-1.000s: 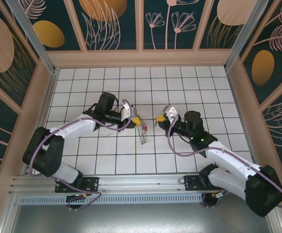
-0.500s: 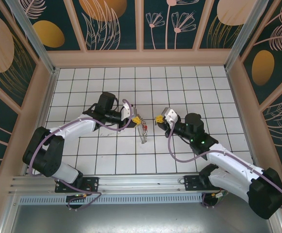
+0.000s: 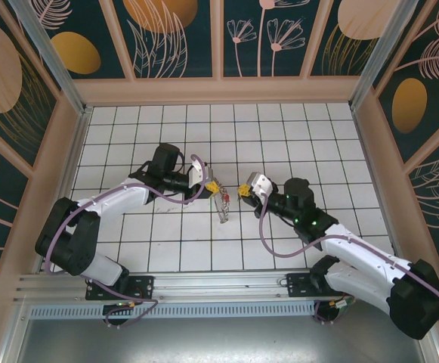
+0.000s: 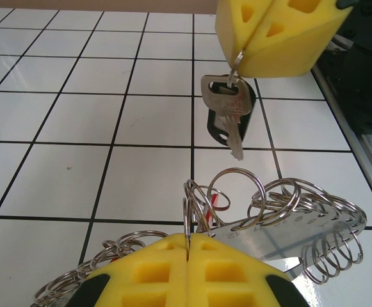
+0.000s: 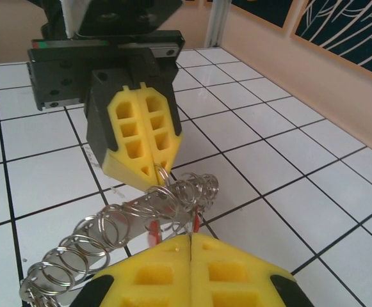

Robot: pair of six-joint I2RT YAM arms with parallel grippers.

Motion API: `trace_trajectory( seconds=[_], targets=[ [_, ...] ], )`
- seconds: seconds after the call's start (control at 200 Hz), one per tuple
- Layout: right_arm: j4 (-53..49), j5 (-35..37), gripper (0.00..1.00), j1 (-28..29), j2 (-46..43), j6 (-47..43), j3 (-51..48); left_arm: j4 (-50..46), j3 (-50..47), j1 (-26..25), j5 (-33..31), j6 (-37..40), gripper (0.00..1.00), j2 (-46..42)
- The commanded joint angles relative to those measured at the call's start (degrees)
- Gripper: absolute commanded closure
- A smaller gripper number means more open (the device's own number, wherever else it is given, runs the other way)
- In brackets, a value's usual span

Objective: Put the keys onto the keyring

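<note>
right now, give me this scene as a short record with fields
left pincer: shut on the large silvery metal keyring fringed with small split rings
right pincer: shut on the small ring of a silver key
key position: hanging above the keyring, apparently not touching
surface: white tiled floor

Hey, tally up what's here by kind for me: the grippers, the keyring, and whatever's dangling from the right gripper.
2 grippers: left gripper and right gripper, both shut
1 keyring, held by the left gripper
1 silver key, hanging from the right gripper
1 black piece behind that key, key or fob unclear
Total: 5
</note>
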Motion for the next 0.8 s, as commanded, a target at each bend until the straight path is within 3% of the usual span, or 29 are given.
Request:
trace_trajectory(
  seconds=[0.0,0.385,0.671,0.796],
  targets=[
    [0.8,-1.1,1.0,1.5,1.3,-2.5,2.8,2.1,-0.1,-0.3,1.5,0.2,1.0,-0.8],
    [6.4,10.6,1.0,3.3,6.4,-8.0,4.0,1.6,-0.2,-0.2,1.7,0.8,1.0,-0.9],
    [9.5,2.6,1.0,3.2,13.4,-9.4,6.3,0.5,-0.3,-0.2,2.5,3.2,1.0,-1.2],
    [5.7,-2.6,1.0,3.1,15.2,-10.3,8.2,0.6,-0.2,-0.3,2.2,2.4,1.0,-1.1]
  ],
)
